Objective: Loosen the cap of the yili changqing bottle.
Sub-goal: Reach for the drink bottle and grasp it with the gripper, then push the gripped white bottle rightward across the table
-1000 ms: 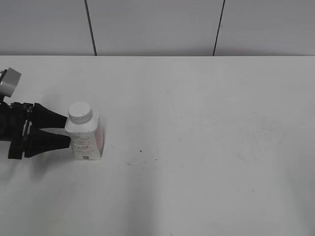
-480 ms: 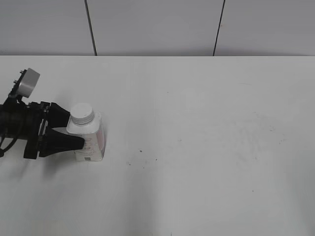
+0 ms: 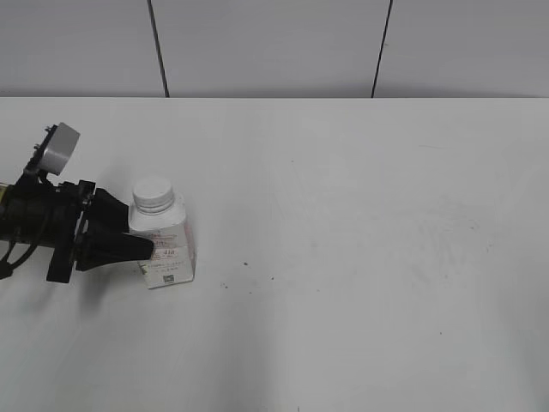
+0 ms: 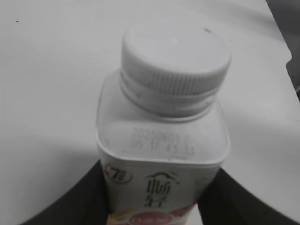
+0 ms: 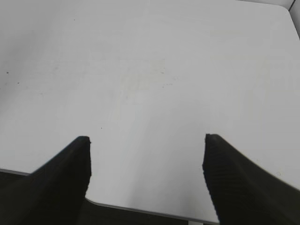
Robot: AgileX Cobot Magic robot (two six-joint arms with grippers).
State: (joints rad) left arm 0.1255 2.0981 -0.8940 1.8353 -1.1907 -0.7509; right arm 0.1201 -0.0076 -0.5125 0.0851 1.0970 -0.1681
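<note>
The yili changqing bottle (image 3: pixel 169 251) stands at the left of the white table, small and white with pink-red print. Its ribbed white cap (image 3: pixel 153 193) sits on the neck. My left gripper (image 3: pixel 140 233) comes in from the left, and its black jaws are shut on the bottle's body below the shoulders. In the left wrist view the bottle (image 4: pixel 161 154) fills the gap between the jaws (image 4: pixel 160 168), with the cap (image 4: pixel 176 58) above. My right gripper (image 5: pixel 146 139) is open and empty over bare table. It is out of the exterior view.
The white table (image 3: pixel 360 223) stretches to the right of the bottle, with a few small dark specks (image 3: pixel 245 263). A grey panelled wall (image 3: pixel 274 43) runs behind it. The right wrist view shows the table's near edge (image 5: pixel 140 207) just below the jaws.
My left gripper moved right and took hold of the bottle's body. The bottle shifted a little to the right and now leans slightly.
</note>
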